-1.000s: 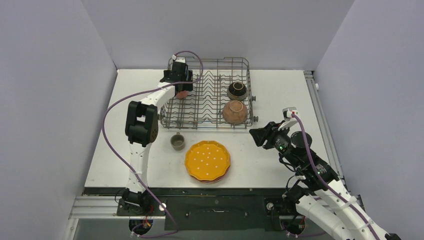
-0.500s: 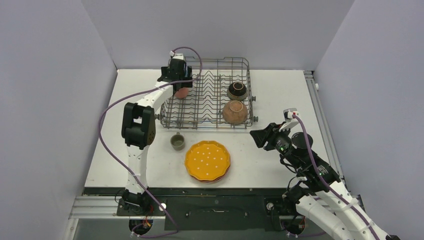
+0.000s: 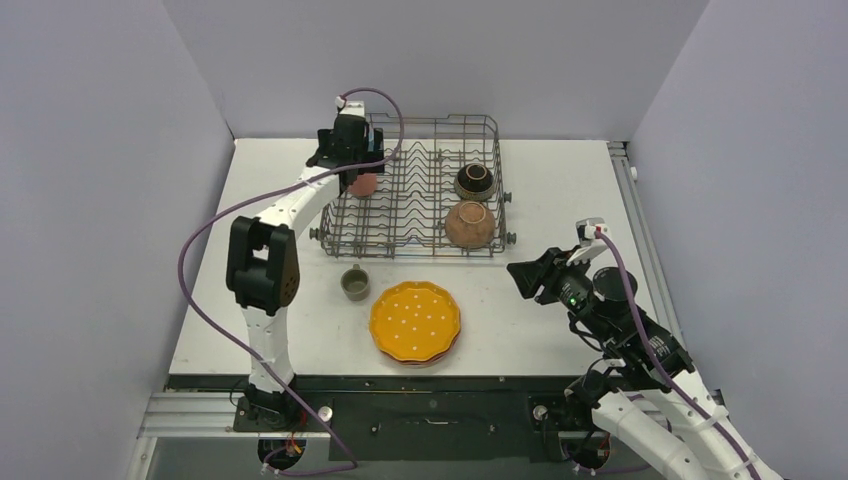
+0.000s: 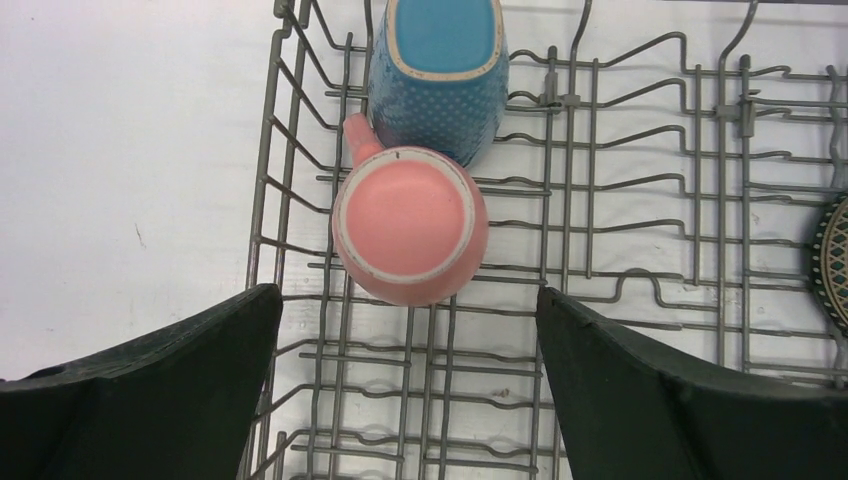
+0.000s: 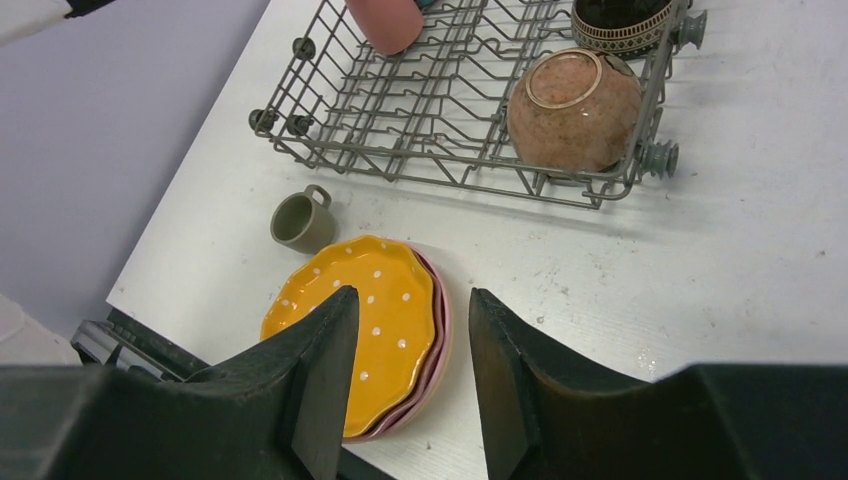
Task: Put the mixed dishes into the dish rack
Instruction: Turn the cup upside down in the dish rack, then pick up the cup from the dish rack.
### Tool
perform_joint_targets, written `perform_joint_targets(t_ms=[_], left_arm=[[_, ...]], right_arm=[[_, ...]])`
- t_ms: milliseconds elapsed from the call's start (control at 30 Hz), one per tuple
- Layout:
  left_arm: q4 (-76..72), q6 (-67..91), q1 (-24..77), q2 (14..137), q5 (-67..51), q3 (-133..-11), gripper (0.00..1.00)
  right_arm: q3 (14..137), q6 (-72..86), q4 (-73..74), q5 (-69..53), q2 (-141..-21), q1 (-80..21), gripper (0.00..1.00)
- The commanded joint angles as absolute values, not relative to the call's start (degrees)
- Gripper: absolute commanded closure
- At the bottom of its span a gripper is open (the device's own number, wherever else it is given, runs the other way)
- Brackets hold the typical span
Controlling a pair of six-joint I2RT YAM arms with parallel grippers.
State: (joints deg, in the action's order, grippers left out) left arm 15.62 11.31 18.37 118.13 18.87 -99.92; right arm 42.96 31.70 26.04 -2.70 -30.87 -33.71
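The left arm's elbow has swung outward and the left gripper (image 4: 405,300) has drawn back from the small pink ceramic cup (image 4: 410,225); its jaws are spread wide and hold nothing. The cup sits mouth-down in the grey wire dish rack (image 3: 400,210), touching the blue dotted mug (image 4: 438,70). A terracotta bowl (image 3: 469,223) and a dark brown bowl (image 3: 474,181) sit at the rack's right end. The right gripper (image 5: 412,300) hangs partly parted and empty to the right of the scalloped orange dotted plate (image 3: 415,320), which lies on pink plates (image 5: 440,340), possibly two. A grey-green cup (image 3: 354,284) stands beside them.
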Motion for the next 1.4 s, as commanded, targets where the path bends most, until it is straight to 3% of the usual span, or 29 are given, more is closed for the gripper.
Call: perform_joint_targets(t_ms=[0,367,833,1367], left_arm=[[12.9,11.28,19.31,111.33,19.95,-98.68,0.04],[19.31,13.64,21.03,101.52,21.69,-95.41,0.04],[36.57,13.79,21.2,87.42,14.26,-90.8,0.02],[35.18,24.31,21.36,71.44,8.33,-66.23,0.02]], right_arm=[[45.58,30.47,28.87,-0.49,-30.33,-33.31,0.59],[47.62,28.0,32.66,2.15,-31.73,-33.31,0.59],[49.42,25.44,35.95,3.34,-34.35,-33.4,0.61],[48.15,25.81,37.34,3.91,-37.94,-33.49,0.63]])
